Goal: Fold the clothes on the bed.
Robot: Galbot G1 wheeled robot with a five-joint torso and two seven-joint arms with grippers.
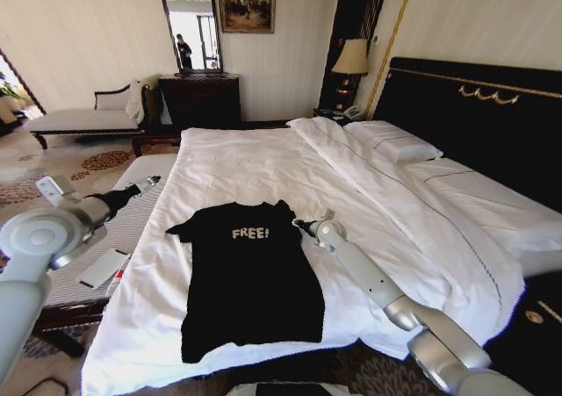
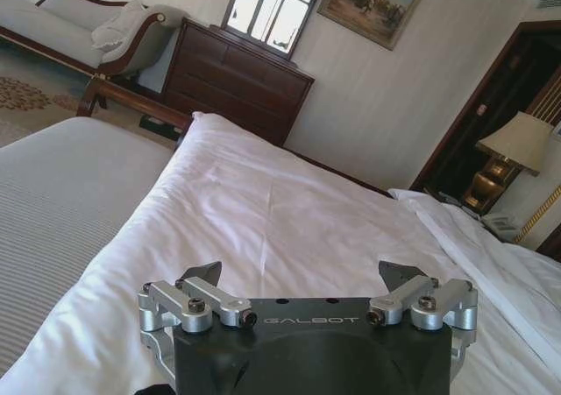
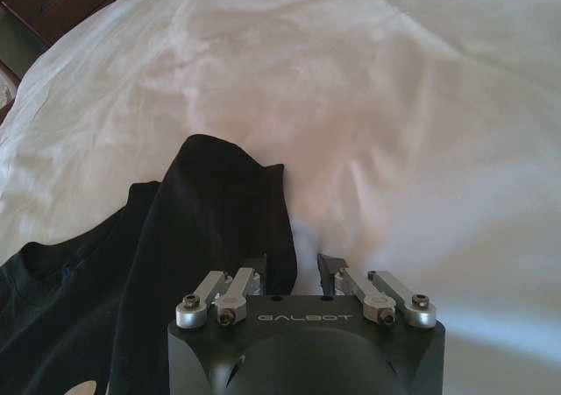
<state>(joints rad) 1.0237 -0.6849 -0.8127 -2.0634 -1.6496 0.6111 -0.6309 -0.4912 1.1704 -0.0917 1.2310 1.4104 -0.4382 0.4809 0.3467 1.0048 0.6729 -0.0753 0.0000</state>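
Note:
The clothes are one black T-shirt [image 1: 250, 282] with white "FREE!" lettering, spread flat, collar toward the dresser, at the foot of the bed [image 1: 263, 163]. My right gripper [image 1: 301, 224] sits low on the duvet at the shirt's right sleeve [image 3: 223, 193]. In the right wrist view this gripper [image 3: 291, 271] is open by a narrow gap, with the sleeve's edge beside one finger [image 3: 254, 277] and white duvet showing in the gap. My left gripper [image 1: 151, 183] hovers off the bed's left side, wide open [image 2: 298, 277] and holding nothing, well apart from the shirt.
A striped bench [image 1: 132, 225] with a white flat item [image 1: 101, 267] stands along the bed's left side. Pillows [image 1: 395, 141] and the dark headboard [image 1: 474, 115] lie at the far right. A dresser [image 1: 200, 97] and chaise [image 1: 79, 117] stand by the back wall.

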